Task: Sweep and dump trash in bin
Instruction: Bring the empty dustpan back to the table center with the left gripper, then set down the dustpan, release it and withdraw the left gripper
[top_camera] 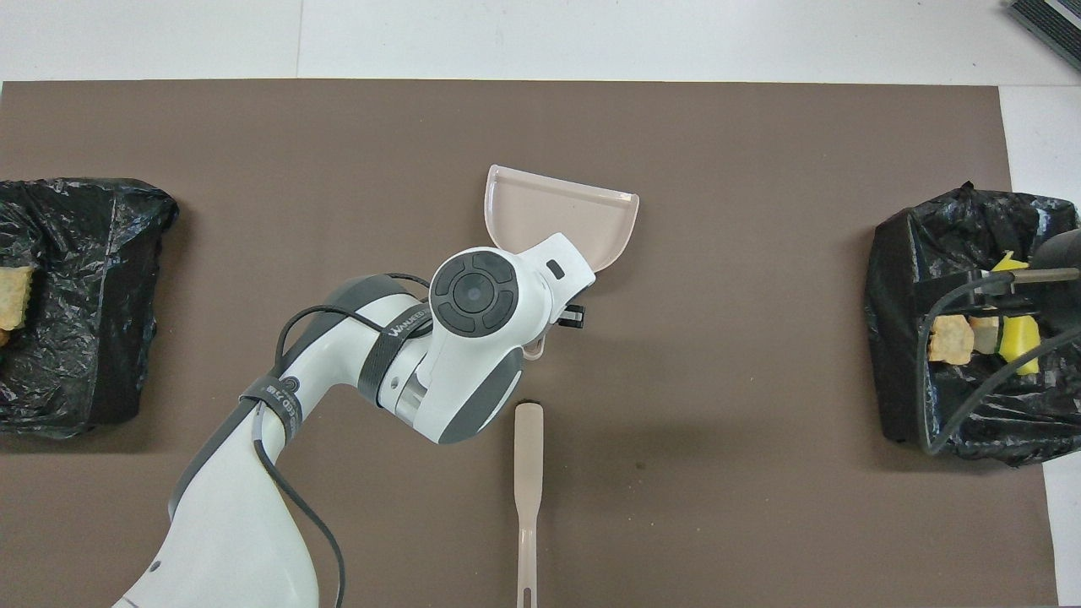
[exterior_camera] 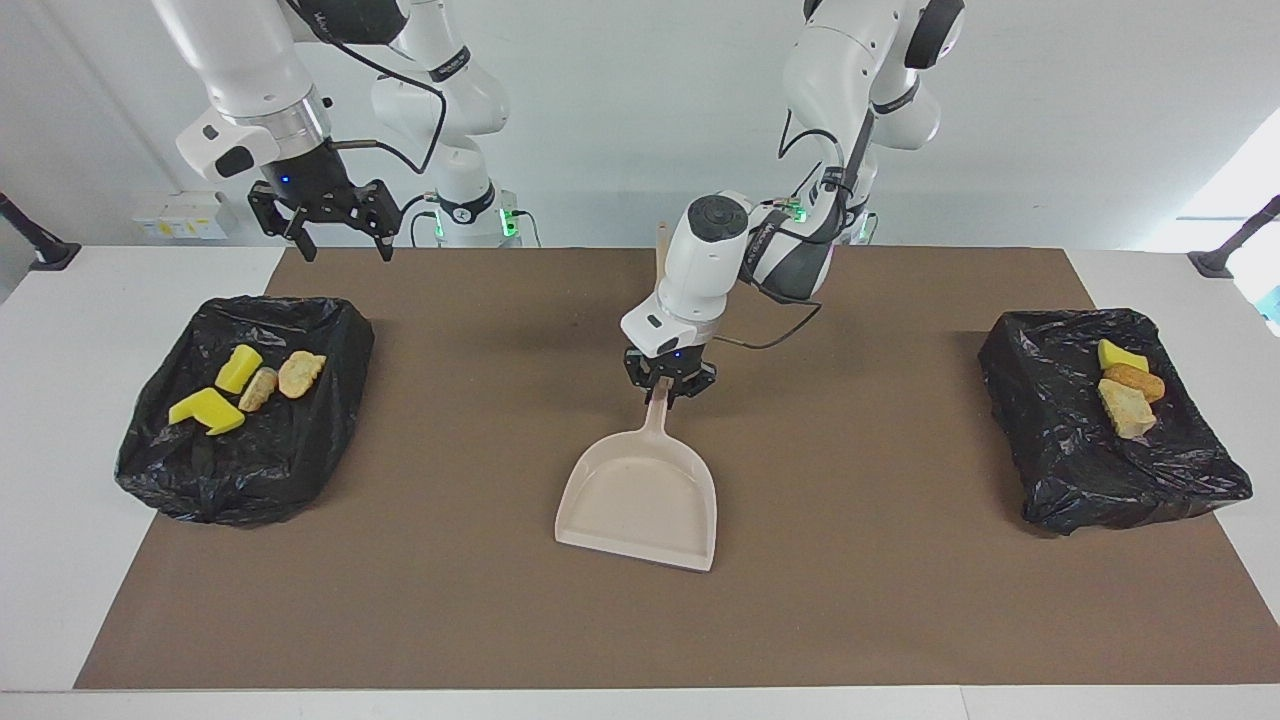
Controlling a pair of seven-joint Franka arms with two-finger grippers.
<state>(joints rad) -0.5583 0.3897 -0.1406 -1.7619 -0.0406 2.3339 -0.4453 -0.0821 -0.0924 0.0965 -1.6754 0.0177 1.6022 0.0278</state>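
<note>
Here the left gripper (exterior_camera: 668, 388) is closed on the handle of the beige dustpan (exterior_camera: 640, 500), its fingertips pinching the thin handle just above where it widens into the pan. The pan hangs or rests below the gripper over the middle of the brown mat (exterior_camera: 900, 600), mouth turned away from the robots; whether its lip touches the mat cannot be told. No trash lies in the pan or near these fingers. In the overhead view the left arm's wrist covers most of the handle, and only the pan's open end (top_camera: 562, 211) and the looped end of the handle show past it. The brush (top_camera: 528, 481) lies flat on the mat, nearer to the robots than the dustpan, apart from the gripper.

The right gripper (exterior_camera: 338, 222) hangs in the air with its fingers spread apart and holding nothing, above the black-lined bin (exterior_camera: 180, 470) at the right arm's end of the table. The trash is well apart from both grippers: four bits (exterior_camera: 250, 385), two yellow and two tan, lie in that bin, and three bits (exterior_camera: 1125, 385), one yellow and two tan or orange, lie in the second black-lined bin (exterior_camera: 1040, 460) at the left arm's end.
</note>
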